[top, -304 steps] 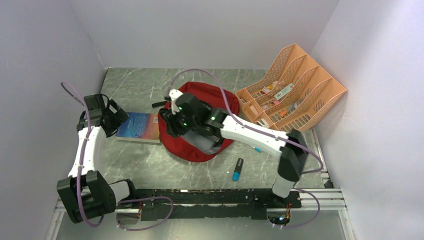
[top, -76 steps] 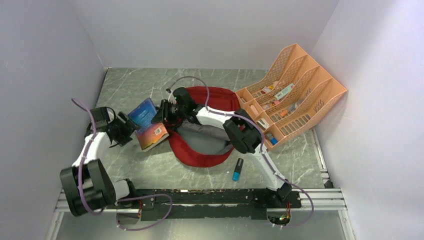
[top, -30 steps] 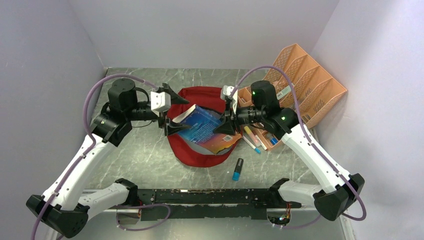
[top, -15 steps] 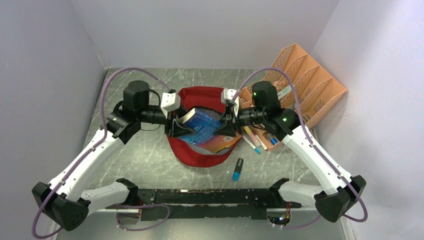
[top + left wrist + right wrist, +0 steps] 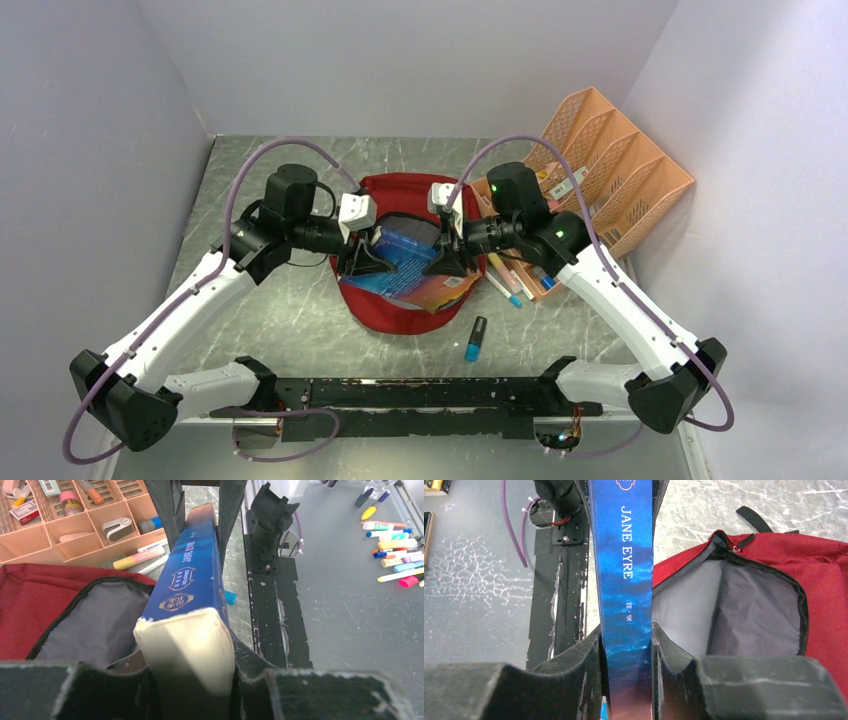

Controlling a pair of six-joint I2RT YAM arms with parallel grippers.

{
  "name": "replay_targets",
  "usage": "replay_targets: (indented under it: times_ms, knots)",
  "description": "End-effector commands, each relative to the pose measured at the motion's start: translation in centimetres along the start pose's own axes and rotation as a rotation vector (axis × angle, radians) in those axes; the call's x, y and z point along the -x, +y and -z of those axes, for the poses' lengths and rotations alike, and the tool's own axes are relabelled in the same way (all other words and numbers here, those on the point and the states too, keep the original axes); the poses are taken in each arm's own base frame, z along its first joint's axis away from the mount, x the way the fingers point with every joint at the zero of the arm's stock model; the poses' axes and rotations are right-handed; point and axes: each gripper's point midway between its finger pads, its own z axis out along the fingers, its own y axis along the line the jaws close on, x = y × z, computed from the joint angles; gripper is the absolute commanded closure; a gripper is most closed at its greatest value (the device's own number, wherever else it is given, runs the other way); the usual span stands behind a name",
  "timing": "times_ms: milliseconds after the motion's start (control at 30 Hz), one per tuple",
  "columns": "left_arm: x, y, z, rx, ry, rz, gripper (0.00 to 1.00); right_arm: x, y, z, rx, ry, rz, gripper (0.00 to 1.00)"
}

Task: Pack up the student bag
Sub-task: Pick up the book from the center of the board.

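Top external view: the book (image 5: 410, 265) and both arms cover much of the student bag (image 5: 400, 315), so its mouth is hard to see. The left end effector (image 5: 362, 258) and right end effector (image 5: 447, 257) each squeeze one end of the book. The bag lies flat in the middle of the table (image 5: 300, 330), mouth up. Its long way runs from the arms toward the back wall.

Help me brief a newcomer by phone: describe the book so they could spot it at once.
Find the dark-red backpack lying open mid-table. Just above its grey-lined mouth, the book is gripped between the left tool and right tool. Unlike the small blue-ended marker beside the backpack, it is a thick volume with JANE EYRE in white along its spine.
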Motion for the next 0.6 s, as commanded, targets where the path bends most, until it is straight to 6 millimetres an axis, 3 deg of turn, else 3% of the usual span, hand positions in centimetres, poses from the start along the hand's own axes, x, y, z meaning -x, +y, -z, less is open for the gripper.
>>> replay_targets:
  times_ms: [0,33,100,200,333,567]
  knots:
    - [-0.3,-1.7,0.0,-0.048,0.03,-0.027,0.95,5.8,-1.2,1.5,-0.1,-0.15,0.191,1.0]
    - [-0.4,-1.6,0.1,-0.034,0.032,-0.033,0.95,5.8,-1.3,1.6,-0.113,-0.152,0.185,0.97]
    - [-0.3,-1.4,0.4,-0.003,0.033,-0.045,0.95,5.5,-1.5,1.7,-0.133,-0.15,0.166,0.81]
    - [0.0,0.9,1.2,0.176,0.029,-0.032,0.95,4.8,-1.8,1.9,-0.174,-0.136,0.135,0.61]
    - [1.2,3.4,3.1,0.387,-0.025,-0.019,0.95,4.0,-2.4,2.8,-0.266,-0.135,0.103,0.53]
    - [2.9,8.6,10.4,0.84,-0.11,0.067,0.95,2.9,-5.1,5.2,-0.536,-0.179,0.011,0.45]
